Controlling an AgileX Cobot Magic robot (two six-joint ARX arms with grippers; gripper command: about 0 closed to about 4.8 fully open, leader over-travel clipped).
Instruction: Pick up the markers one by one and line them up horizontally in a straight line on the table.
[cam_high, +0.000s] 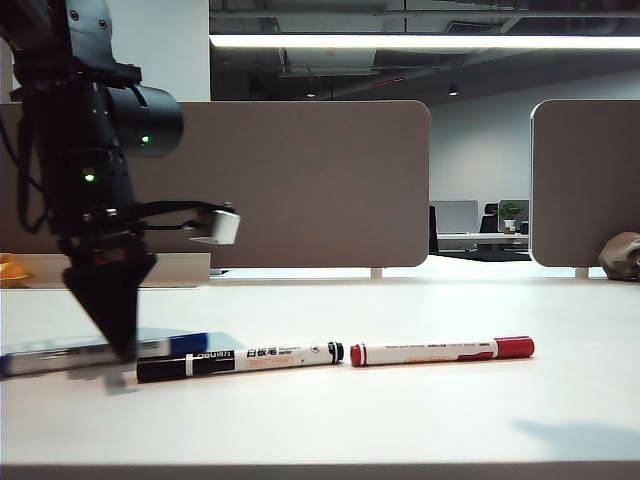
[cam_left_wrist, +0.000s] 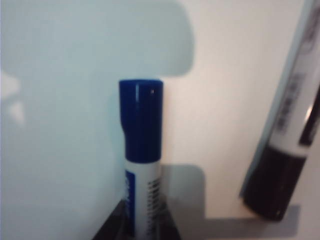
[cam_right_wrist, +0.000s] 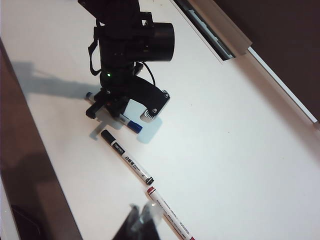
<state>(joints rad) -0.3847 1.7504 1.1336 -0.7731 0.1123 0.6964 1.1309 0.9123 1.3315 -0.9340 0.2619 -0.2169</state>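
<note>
- While the slim white black-capped marker (cam_high: 240, 359) and white red-capped marker (cam_high: 441, 350) already lie end to end on the plain white table (cam_high: 400, 420), two look placed.
- At nine o'clock of them, the left gripper (cam_high: 118, 345) pinches the white blue-capped marker (cam_left_wrist: 142, 165), apparently unplaced.
- The right gripper (cam_right_wrist: 142, 220), pressed together, hangs above the red-capped marker's end.

The left arm (cam_high: 95, 150) is matte black and bulky, with two small green lights, thin black cables and a pale grey camera block above its dark, tapering left gripper (cam_high: 118, 345).
</note>
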